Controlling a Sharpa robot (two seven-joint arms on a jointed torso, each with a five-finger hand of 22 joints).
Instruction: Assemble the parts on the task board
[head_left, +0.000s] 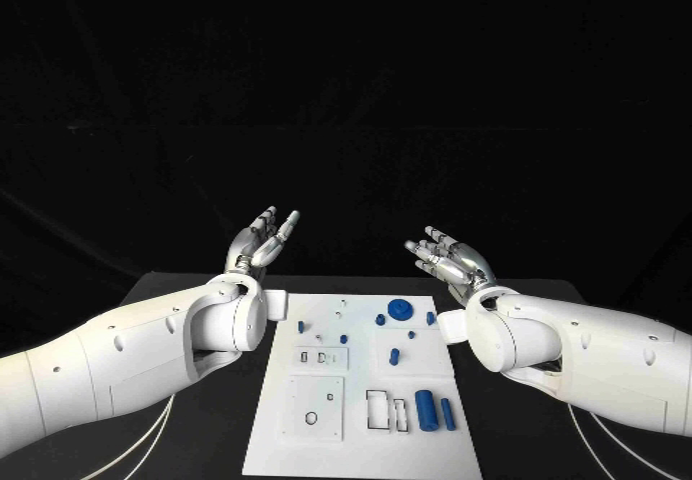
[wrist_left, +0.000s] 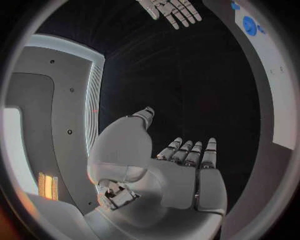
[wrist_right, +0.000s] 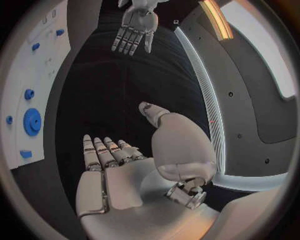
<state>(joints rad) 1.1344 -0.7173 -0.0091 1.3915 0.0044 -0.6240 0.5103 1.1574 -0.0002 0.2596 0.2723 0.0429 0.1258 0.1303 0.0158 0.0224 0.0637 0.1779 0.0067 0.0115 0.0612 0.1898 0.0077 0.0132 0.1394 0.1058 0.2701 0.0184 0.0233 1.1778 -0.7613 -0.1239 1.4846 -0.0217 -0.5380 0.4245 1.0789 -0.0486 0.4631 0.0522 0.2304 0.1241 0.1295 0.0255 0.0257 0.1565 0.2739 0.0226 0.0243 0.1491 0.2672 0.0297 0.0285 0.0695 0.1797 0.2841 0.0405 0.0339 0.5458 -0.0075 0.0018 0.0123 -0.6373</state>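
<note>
- We see the left hand (head_left: 264, 240) raised beyond the task board (head_left: 364, 400), fingers straight and close together, holding nothing
- Right hand (head_left: 449, 256) likewise raised, fingers slightly spread, empty
- Blue parts (head_left: 400, 308) lie on the board

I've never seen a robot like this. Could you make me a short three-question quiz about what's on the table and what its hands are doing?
1. True or false: the left hand is holding a blue part.
2. Which part sits nearest the board's far edge? A) the round blue gear B) the long blue cylinder C) a red cube
3. Fill in: both hands are raised beyond the board's far end, with fingers ____.

Key
1. False; it is empty, like the right hand.
2. A.
3. Apart, holding nothing.
</note>
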